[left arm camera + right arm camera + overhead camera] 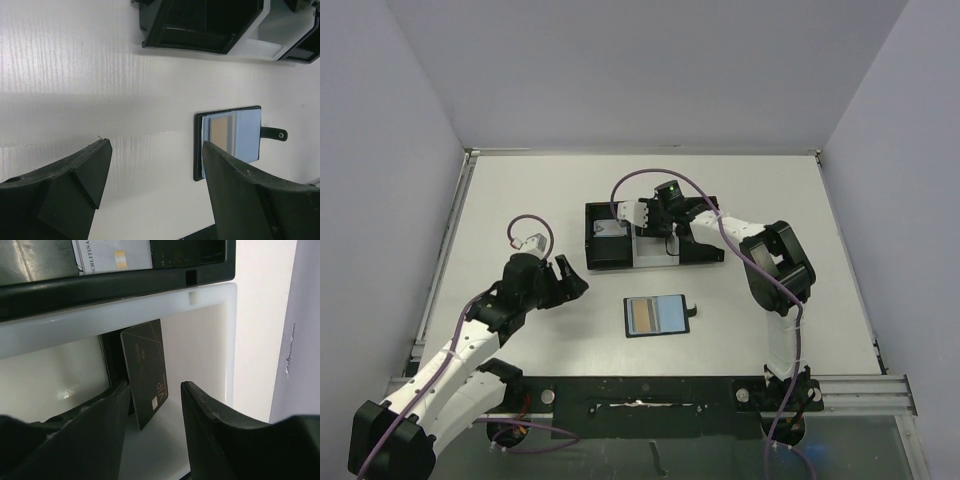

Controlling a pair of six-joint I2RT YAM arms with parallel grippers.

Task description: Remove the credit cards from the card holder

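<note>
On the worktop (520, 190) the step looks like a drop-off into the white tray (150, 302) between the black boxes (608, 262), just beyond the card holder (657, 316). To do it clean: open fully and lift straight up so no finger drags the card out, then return to the holder. It lies open with the gold-tan card (220, 134) not yet out. The dark card (145, 370) stands on edge in the tray, leaning. A pale card (112, 255) lies in a black box, also beyond the holder. The right tool (156, 383) is partly open around the dark card, no pinch; can't tell if a finger touches it. The left tool (156, 144) is wide and holds nothing, near the holder on its left.
</note>
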